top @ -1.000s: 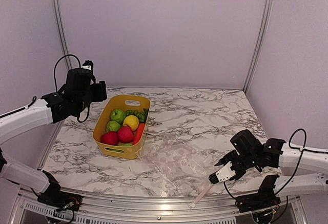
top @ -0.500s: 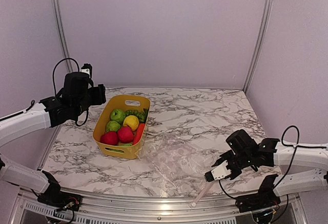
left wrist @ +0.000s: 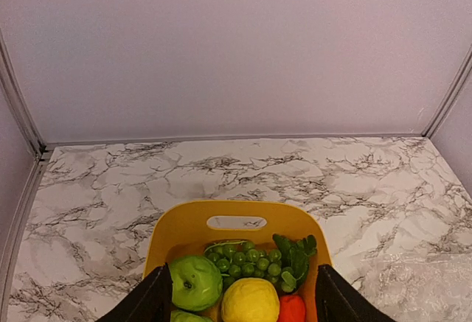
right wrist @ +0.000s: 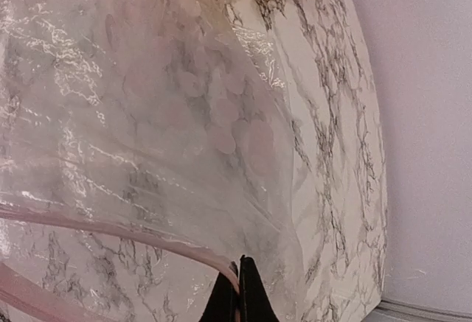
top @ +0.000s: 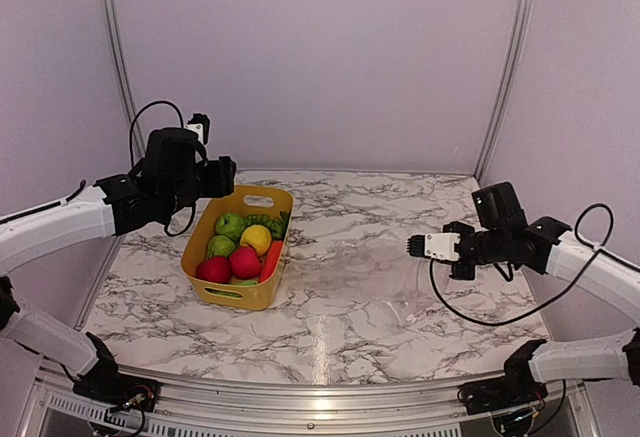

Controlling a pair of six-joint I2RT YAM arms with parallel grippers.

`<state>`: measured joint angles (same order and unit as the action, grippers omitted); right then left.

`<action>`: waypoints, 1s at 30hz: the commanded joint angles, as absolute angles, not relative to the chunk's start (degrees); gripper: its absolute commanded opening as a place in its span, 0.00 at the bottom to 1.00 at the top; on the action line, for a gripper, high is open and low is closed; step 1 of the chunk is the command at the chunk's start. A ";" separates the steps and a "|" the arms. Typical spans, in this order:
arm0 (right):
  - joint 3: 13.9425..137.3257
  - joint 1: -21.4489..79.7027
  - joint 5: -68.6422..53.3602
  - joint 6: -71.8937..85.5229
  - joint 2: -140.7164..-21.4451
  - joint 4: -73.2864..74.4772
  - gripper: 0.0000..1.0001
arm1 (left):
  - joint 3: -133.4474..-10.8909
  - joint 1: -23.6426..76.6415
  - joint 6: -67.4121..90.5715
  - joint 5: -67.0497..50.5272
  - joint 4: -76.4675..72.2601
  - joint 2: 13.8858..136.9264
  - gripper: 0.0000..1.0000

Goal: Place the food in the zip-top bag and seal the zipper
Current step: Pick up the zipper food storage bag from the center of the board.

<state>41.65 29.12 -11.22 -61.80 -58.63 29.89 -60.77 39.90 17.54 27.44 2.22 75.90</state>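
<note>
The right end effector [right wrist: 237, 292] was pinched shut on the pale pink zipper [right wrist: 110, 226] of the clear, crinkly zip-top bag [right wrist: 147, 116], raised over the right of the counter [right wrist: 332, 116], its film hard to trace from above. The left end effector [left wrist: 240, 303] gaped above the food [left wrist: 195, 281], partly cut off, in the yellow bin [left wrist: 184, 226] at the left.

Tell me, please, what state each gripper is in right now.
Left gripper: open, holding nothing, above the yellow bin.
Right gripper: closed, fingers pinching the zip-top bag at its zipper.
</note>
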 commanded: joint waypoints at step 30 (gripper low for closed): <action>61.29 13.45 -38.24 -9.05 -82.22 3.62 0.00 | -74.89 61.68 30.82 30.03 -25.30 100.10 0.78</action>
